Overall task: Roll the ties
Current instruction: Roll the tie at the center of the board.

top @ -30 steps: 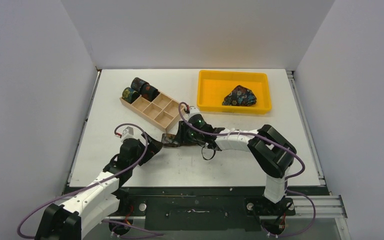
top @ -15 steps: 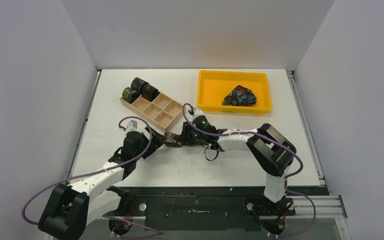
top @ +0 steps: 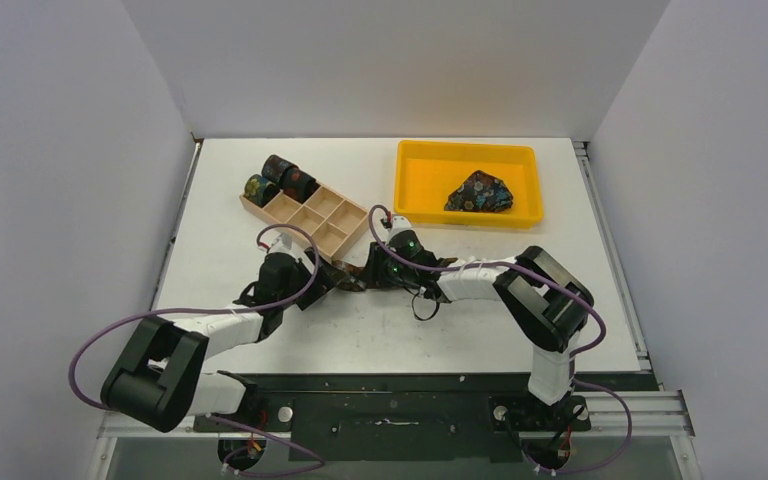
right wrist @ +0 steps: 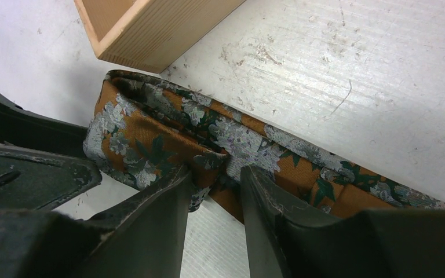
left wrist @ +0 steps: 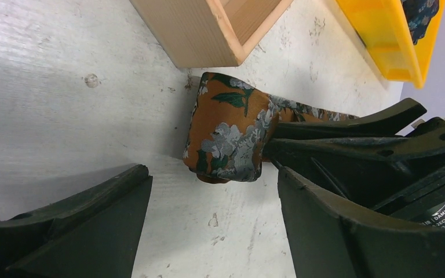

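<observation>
A partly rolled tie (left wrist: 226,136), rust-orange with grey-blue flowers and green leaves, lies on the white table just off the corner of the wooden box (left wrist: 208,29). Its unrolled strip (right wrist: 324,168) runs away to the right. My right gripper (right wrist: 217,174) is shut on the roll's fold (right wrist: 150,145), fabric pinched between its fingertips. The left gripper (left wrist: 213,185) stands open, the roll just ahead of its tips and not touched. From above, both grippers (top: 328,283) (top: 360,280) meet at the tie (top: 345,285). Three rolled ties (top: 280,180) sit at the box's far end.
The wooden compartment box (top: 305,215) lies diagonally right behind the grippers. A yellow tray (top: 415,205) at the back right holds a bunched blue floral tie (top: 480,192). White walls close in the table on three sides.
My left arm has reached forward and right until its jaws frame the roll, and they have narrowed a little. The right gripper has shifted slightly to the right, still on the tie.
</observation>
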`<action>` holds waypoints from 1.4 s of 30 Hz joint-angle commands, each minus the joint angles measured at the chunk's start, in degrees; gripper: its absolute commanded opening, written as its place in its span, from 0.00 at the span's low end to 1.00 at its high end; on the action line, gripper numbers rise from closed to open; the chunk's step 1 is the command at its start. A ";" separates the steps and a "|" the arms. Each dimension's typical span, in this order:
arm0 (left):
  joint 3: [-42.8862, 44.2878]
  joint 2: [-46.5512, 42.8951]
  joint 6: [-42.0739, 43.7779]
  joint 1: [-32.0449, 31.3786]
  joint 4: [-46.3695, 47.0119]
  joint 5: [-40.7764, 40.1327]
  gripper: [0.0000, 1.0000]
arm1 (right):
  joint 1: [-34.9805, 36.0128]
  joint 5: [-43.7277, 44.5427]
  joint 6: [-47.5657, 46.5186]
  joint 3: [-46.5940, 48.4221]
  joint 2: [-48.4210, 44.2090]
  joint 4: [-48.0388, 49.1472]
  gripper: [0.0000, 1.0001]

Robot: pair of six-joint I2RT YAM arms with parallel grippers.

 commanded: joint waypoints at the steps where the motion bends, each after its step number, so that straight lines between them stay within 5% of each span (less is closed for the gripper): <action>1: 1.26 2.00 1.39 0.38 7.35 3.09 0.77 | -0.42 0.23 -0.14 -1.02 1.41 1.70 0.37; 9: 2.62 6.29 2.50 1.05 10.10 4.20 0.73 | -0.48 0.07 -0.28 -1.84 1.77 2.01 0.36; 18: 3.48 11.26 3.03 1.14 16.61 8.48 0.53 | -0.67 -1.55 -0.14 -2.08 1.68 2.87 0.35; 29: 3.22 8.82 5.13 1.14 13.29 6.88 0.02 | -0.51 -1.00 2.21 -3.68 -3.78 2.53 0.43; 34: 3.84 7.60 5.52 1.03 9.88 6.05 0.00 | -2.04 8.82 2.82 -7.55 -11.39 0.97 0.46; 42: 1.48 4.94 3.92 0.48 9.01 5.02 0.00 | -8.37 18.62 3.38 -12.23 -14.35 -0.68 0.38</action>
